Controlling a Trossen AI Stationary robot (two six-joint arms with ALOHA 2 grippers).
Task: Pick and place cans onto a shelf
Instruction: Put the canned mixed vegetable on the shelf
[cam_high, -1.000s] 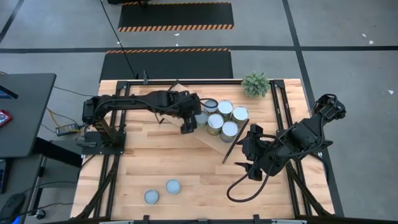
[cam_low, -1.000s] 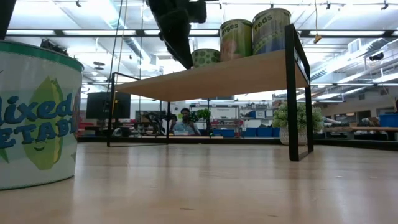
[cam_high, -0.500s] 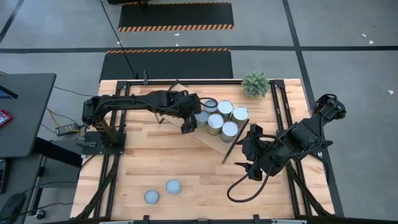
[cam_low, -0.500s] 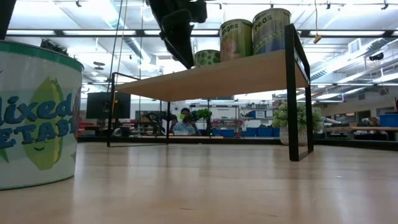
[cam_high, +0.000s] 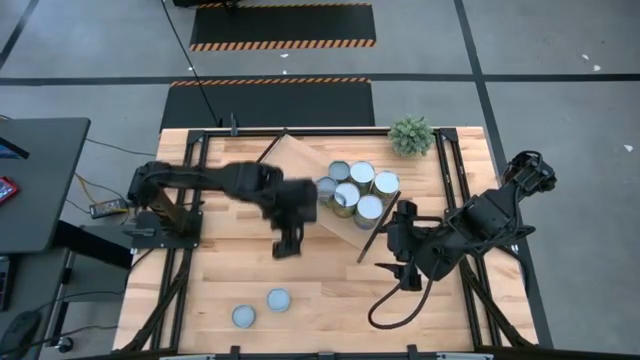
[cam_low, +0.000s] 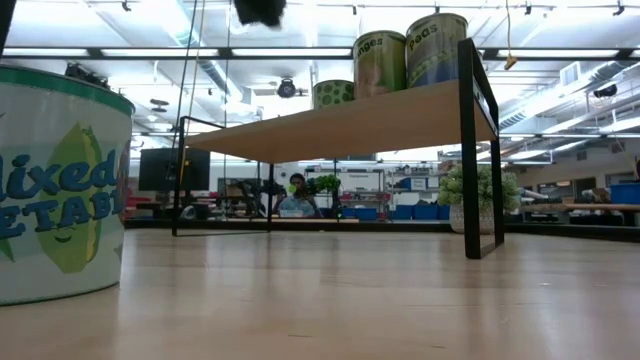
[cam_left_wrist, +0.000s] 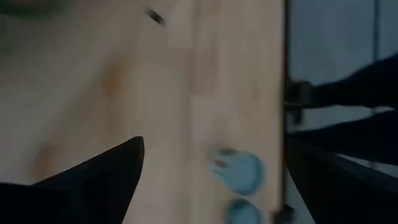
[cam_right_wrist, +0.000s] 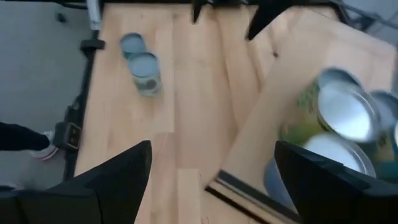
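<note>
1. Six cans stand clustered on the shelf, which sits toward the far edge of the worktop, its right end nearest the cluster.
2. Two blue-topped cans stand side by side near the worktop's front edge, left of centre.
3. The left gripper hangs over bare worktop just off the shelf's front edge, jaws spread wide, empty.
4. The right gripper waits beside the shelf's right end, fingers apart, holding nothing.
5. A small potted plant stands at the far edge.

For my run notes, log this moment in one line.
cans on shelf: six | cans on table: two | left gripper: open, empty, over table | right gripper: waiting beside shelf
</note>
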